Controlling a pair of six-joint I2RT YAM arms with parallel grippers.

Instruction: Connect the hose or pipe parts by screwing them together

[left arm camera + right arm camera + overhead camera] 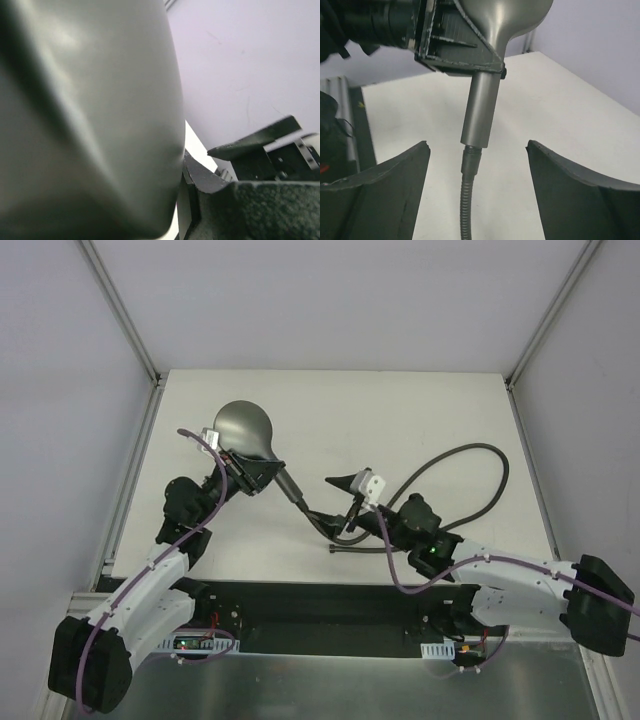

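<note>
The left gripper was clamped on the grey shower head where its round face narrowed into the handle, and held it above the white table. In the top view the face pointed toward the far left of the table, and the handle slanted back toward the middle. In the left wrist view the pale body of the head filled most of the frame, pressed against the dark gripper body, with one finger jutting out at the right.

The dark-grey flexible hose met the free end of the handle. In the right wrist view its small end fitting sat right at the handle's mouth, with a few threads showing at the joint. From there the hose ran toward the near edge, swept out in a wide loop over the right half of the table and came back. Its other end lay on the surface near the middle.

The right gripper was spread wide. Its two fingers stood on either side of the hose just below the joint, and neither touched it.
</note>
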